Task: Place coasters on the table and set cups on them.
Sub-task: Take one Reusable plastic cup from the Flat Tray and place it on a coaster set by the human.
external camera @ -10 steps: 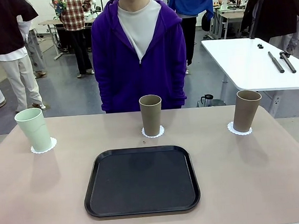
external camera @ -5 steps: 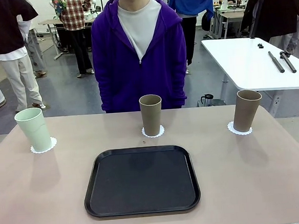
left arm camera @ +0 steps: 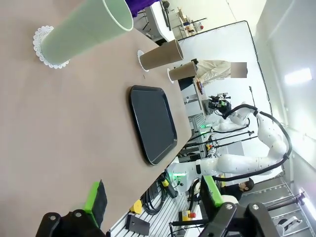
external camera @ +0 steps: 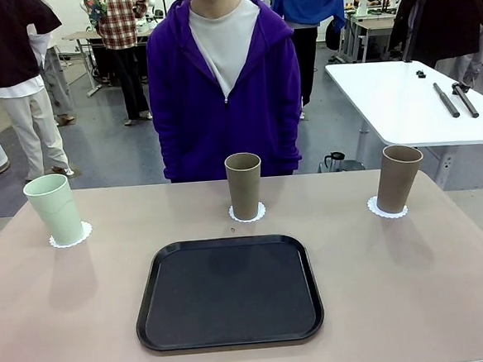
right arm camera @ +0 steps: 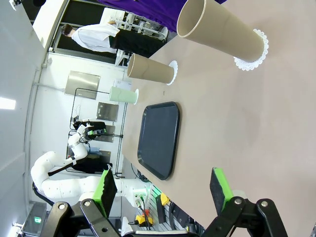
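On the beige table (external camera: pixel 415 285), three cups each stand upright on a white scalloped coaster. The mint green cup (external camera: pixel 54 209) is far left on its coaster (external camera: pixel 70 236). One tan cup (external camera: pixel 243 186) stands in the middle on a coaster (external camera: pixel 248 214), the other tan cup (external camera: pixel 399 178) at the right on a coaster (external camera: pixel 387 210). My left gripper (left arm camera: pixel 153 197) hangs open above the table's near left, well short of the green cup (left arm camera: pixel 84 32). My right gripper (right arm camera: pixel 163 185) is open too, back from the right tan cup (right arm camera: pixel 222 32). Neither holds anything.
An empty black tray (external camera: pixel 228 291) lies at the table's near middle. A person in a purple hoodie (external camera: pixel 224 91) stands at the far edge behind the middle cup. A white table (external camera: pixel 410 103) with dark tools is at the back right.
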`<state>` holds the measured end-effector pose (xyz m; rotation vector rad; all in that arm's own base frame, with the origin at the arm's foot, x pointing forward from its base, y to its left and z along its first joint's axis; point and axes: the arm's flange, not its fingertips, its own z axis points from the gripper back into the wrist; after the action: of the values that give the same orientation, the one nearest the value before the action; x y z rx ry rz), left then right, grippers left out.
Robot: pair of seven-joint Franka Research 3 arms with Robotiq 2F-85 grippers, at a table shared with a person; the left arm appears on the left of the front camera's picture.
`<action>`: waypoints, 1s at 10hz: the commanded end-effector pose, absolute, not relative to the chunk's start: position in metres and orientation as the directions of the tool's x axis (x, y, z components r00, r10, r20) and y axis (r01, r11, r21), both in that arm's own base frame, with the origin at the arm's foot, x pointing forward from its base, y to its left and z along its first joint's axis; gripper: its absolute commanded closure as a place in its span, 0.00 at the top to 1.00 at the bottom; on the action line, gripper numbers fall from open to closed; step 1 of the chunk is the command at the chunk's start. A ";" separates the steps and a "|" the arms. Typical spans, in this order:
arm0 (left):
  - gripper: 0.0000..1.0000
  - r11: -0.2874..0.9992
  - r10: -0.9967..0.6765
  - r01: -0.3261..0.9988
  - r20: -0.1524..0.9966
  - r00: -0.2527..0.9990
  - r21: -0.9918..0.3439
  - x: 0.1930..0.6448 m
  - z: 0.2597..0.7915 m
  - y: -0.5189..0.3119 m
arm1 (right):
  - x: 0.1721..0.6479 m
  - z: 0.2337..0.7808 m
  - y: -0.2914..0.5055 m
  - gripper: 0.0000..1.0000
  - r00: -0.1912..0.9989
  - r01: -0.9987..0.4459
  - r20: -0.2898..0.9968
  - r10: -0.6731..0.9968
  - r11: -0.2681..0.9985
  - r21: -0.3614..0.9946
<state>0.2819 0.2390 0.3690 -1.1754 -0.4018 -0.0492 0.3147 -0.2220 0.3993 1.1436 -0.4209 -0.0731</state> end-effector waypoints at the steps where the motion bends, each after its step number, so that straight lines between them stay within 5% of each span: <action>1: 1.00 0.382 0.176 0.252 0.337 0.925 -0.889 0.280 0.371 0.240 | 0.315 0.400 -0.222 1.00 0.918 -0.160 0.290 -0.270 0.419 0.894; 10: 1.00 0.382 0.176 0.252 0.337 0.925 -0.889 0.280 0.371 0.240 | 0.315 0.400 -0.222 1.00 0.918 -0.160 0.290 -0.270 0.419 0.894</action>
<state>0.2819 0.2389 0.3691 -1.1765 -0.4015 -0.0497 0.3147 -0.2220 0.3993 1.1436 -0.4209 -0.0731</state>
